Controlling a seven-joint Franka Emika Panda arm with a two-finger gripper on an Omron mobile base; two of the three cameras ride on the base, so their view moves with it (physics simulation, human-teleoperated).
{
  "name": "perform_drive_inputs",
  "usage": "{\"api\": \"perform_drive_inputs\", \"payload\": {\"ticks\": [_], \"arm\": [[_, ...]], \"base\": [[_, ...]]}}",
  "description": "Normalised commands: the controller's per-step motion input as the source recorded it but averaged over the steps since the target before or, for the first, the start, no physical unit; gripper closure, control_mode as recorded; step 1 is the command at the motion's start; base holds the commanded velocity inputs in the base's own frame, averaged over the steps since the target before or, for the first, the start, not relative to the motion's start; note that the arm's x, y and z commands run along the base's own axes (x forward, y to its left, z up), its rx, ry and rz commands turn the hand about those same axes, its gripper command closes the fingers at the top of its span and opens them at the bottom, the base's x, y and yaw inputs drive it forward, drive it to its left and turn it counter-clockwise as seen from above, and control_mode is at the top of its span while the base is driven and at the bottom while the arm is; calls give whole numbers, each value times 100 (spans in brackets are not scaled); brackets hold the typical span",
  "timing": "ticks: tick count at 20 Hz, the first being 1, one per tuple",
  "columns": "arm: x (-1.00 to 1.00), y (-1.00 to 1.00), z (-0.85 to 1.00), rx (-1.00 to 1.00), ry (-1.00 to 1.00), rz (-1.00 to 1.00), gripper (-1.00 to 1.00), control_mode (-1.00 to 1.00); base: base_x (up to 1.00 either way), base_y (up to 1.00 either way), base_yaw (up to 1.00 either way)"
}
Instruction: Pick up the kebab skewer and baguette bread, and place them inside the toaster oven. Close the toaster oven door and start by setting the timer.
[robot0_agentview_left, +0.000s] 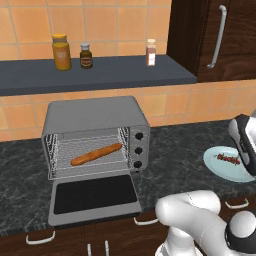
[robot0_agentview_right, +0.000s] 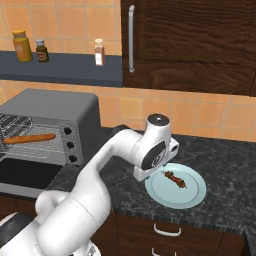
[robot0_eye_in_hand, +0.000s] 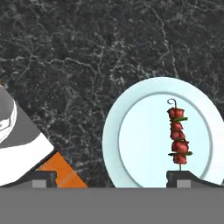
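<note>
Dark marbled tabletop (robot0_agentview_left: 180, 150) is running along an orange-tiled wall, and we are working across it from left to right. At the left, the toaster oven (robot0_agentview_left: 95, 132) is standing with the toaster oven door (robot0_agentview_left: 94, 196) folded down flat toward us, so the cavity is staying accessible for loading. The baguette bread (robot0_agentview_left: 96, 154) is already lying on the wire rack inside, slanted across the middle; we are judging that half of the loading is complete.

At the right, the kebab skewer (robot0_eye_in_hand: 177, 142) is resting on a pale blue plate (robot0_eye_in_hand: 131, 144), right of the plate's middle in the hand view, and it is not being touched. We are holding the gripper (robot0_eye_in_hand: 111, 177) above the near edge of that plate with the jaws spread wide and carrying nothing. In the hand view, one fingertip is sitting just below the skewer's lower end and the other is well off to the left, so we are judging that the hand needs shifting toward the skewer before descending.

Three bottles (robot0_agentview_left: 85, 55) are standing on the shelf above the oven, away from the work.
</note>
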Motion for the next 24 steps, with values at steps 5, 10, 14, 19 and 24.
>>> {"api": "perform_drive_inputs", "payload": {"ticks": [5,10,14,19,24], "arm": [[62,-35,-48,-2,3,-4,-100,-100],[60,-47,-51,-1,3,-2,-100,-100],[48,-47,-47,0,4,0,-100,-100],[32,-15,-43,0,7,-4,-100,-100],[16,-14,-19,0,15,-2,-100,-100]], "base": [[0,0,0],[0,0,0],[0,0,0],[0,0,0],[0,0,0]]}}
